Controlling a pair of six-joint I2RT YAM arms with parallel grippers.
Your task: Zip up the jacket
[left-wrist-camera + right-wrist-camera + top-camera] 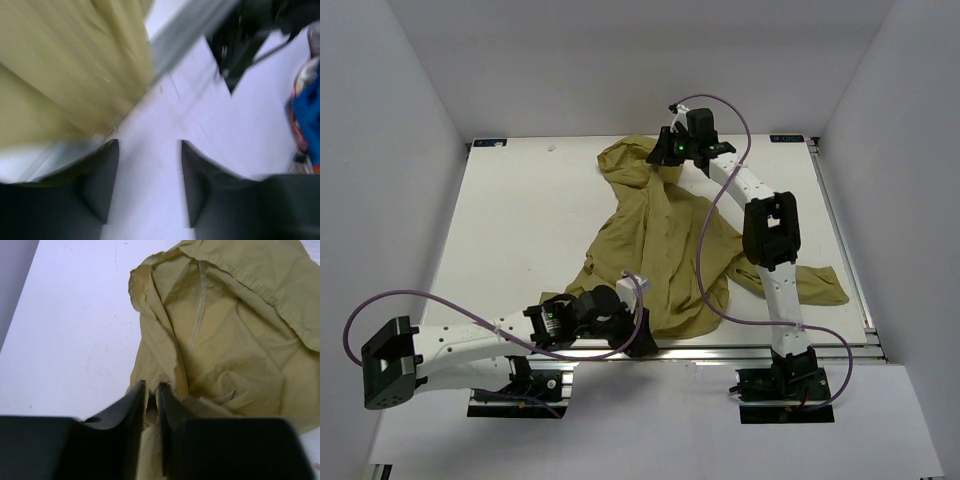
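The left gripper (150, 182) stands with its fingers (102, 180) moderately apart and nothing between them, only pale surface showing through the gap. The wrist view is blurred, but folds of the jacket (665, 250) fill its upper left, just beyond the fingertips and not touching them. From above, this gripper sits low at the near edge of the bench (510, 220), right beside the jacket's near hem.

The right gripper (152, 402) is drawn narrow, its jaws leaving only a thin slit. Olive cloth shows in and below that slit – whether it is pinched or merely lying behind I cannot tell. Just past the tips lies the hood (235, 325), crumpled, with a pale seam running down its inside.

The jacket lies bunched and twisted down the middle of the bench, hood toward the far edge and body spreading toward the near edge. One sleeve (820, 285) trails out to the right, passing under the right arm. A purple cable (705, 250) loops over the cloth.
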